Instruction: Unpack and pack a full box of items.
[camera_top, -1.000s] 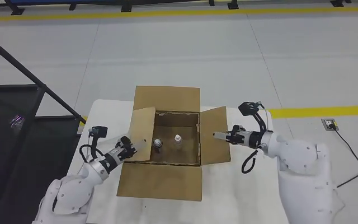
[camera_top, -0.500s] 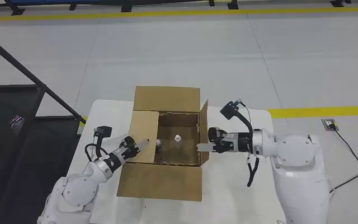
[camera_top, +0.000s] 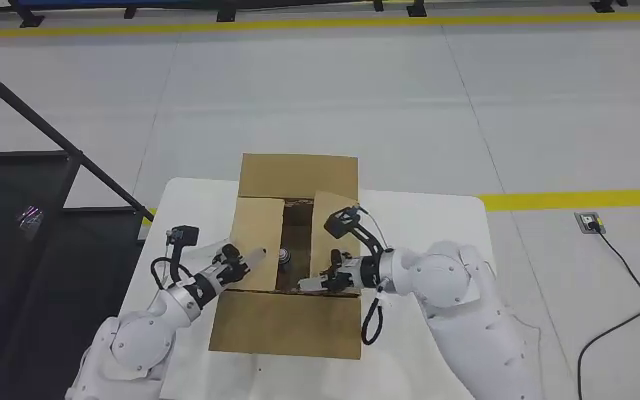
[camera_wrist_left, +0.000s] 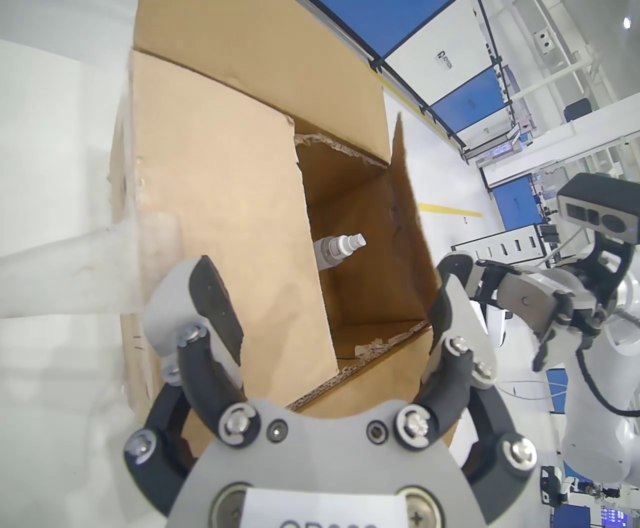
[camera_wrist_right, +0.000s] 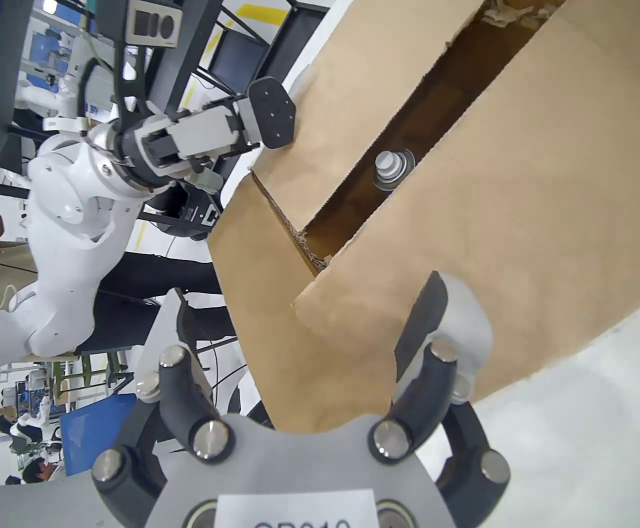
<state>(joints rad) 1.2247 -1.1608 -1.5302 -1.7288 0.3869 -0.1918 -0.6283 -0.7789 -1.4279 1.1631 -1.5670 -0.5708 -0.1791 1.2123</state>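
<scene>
folding now: your right gripper (camera_wrist_right: 310, 320), spread wide, has just swung the right flap (camera_top: 330, 225) over the box (camera_top: 285, 325), left gripper (camera_wrist_left: 330, 290) spread at the left flap (camera_top: 258, 240), a bottle (camera_wrist_left: 340, 247) down inside, so you're closing up.

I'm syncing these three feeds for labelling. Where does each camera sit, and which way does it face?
Top view: above the arms, looking down on the table and box; left pincer and right pincer show.
Left wrist view: on the left wrist, facing the box's gap; own open pincer, the right pincer beyond.
Right wrist view: on the right wrist, facing the gap; own open pincer, the left pincer beyond.
Shared: the bottle inside the box.
</scene>
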